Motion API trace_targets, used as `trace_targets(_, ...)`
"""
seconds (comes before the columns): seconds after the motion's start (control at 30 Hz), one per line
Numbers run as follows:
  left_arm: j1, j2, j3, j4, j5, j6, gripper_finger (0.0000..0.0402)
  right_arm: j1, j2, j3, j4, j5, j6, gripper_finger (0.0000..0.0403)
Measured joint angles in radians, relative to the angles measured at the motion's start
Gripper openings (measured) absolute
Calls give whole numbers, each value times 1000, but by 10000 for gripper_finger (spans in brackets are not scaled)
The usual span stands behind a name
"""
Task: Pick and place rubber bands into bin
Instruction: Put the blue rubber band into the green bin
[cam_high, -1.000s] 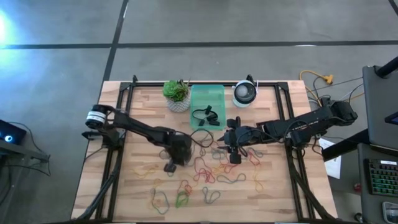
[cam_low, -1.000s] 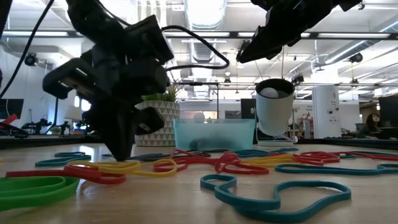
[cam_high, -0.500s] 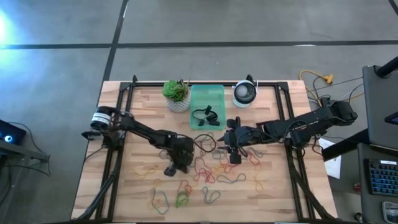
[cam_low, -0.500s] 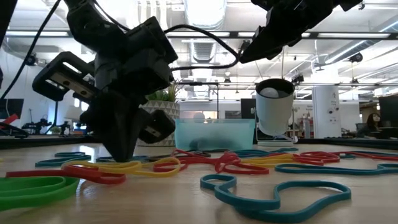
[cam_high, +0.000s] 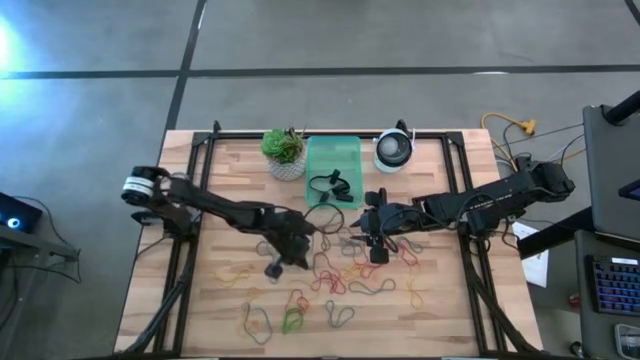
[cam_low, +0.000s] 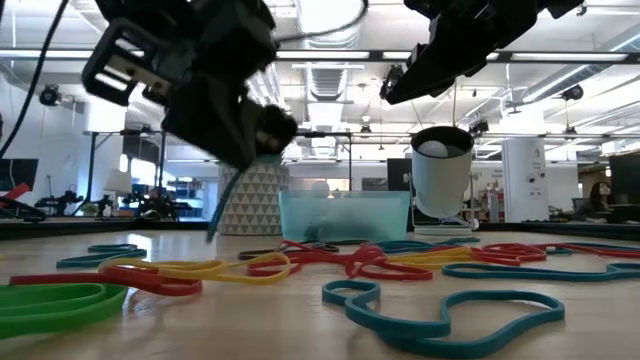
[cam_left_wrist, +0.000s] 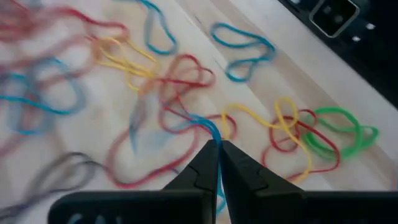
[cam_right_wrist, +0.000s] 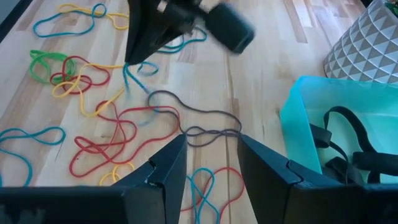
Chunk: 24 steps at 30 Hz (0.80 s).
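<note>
Where seen from above: left pincer (cam_high: 283, 252) over scattered rubber bands (cam_high: 330, 275) on tabletop (cam_high: 220, 210), bin (cam_high: 333, 152) beyond. Low view: lifted, blue band (cam_low: 222, 205) dangling. Left wrist: pressed together, pinching it. Right wrist: right pincer (cam_right_wrist: 208, 149) spread, waiting. Light, floppy; best pinched mid-strand.

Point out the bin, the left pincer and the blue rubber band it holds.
bin (cam_high: 333, 160): high view, bare floor.
left pincer (cam_left_wrist: 217, 149): left wrist view, between the shut fingertips.
blue rubber band (cam_left_wrist: 206, 127): left wrist view, strand above the tips.
</note>
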Motion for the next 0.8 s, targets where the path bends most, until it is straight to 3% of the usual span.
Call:
trace_targets(0.23,0,-106,-3,4,-173,53,0,0,0,0,-1,0,2,137)
trace_targets(0.43,1,-163,-3,22,-379,99,0,0,0,0,-3,0,2,137)
trace_targets(0.67,10,-166,-3,134,-688,223,0,0,0,0,-8,0,-1,137)
trace_targets(0.8,58,-140,-3,205,-757,262,0,0,0,0,-7,0,0,137)
